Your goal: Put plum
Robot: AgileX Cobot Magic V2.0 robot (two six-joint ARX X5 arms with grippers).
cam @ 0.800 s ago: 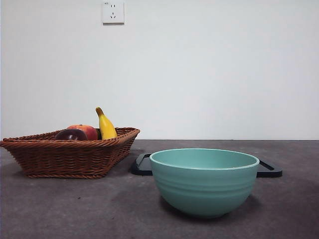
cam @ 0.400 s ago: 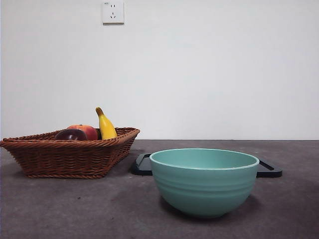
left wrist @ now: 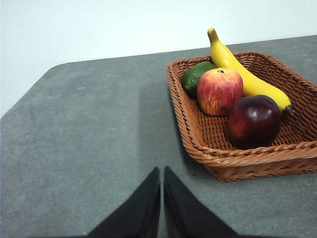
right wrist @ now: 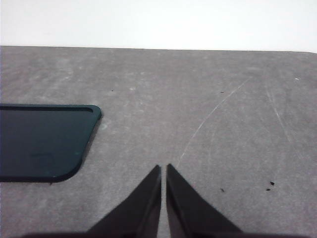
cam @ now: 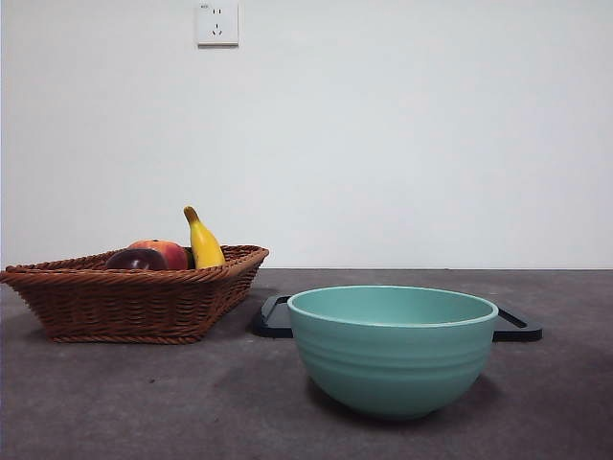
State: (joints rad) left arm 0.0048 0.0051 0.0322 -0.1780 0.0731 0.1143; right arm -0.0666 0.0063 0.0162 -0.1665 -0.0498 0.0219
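The dark maroon plum [left wrist: 254, 121] lies in a brown wicker basket [left wrist: 233, 159], beside a red-orange peach-like fruit [left wrist: 219, 90], a yellow banana [left wrist: 242, 74] and a green fruit [left wrist: 194, 77]. In the front view the plum [cam: 136, 259] peeks over the basket [cam: 134, 302] rim at the left. My left gripper [left wrist: 162, 171] is shut and empty, above the bare table short of the basket. My right gripper [right wrist: 164, 167] is shut and empty over bare table, near the corner of a black tray [right wrist: 42, 141]. Neither arm shows in the front view.
A teal bowl [cam: 393, 347] stands at the front middle of the grey table. The black tray [cam: 273, 318] lies flat behind it. A white wall with a socket [cam: 217, 23] closes the back.
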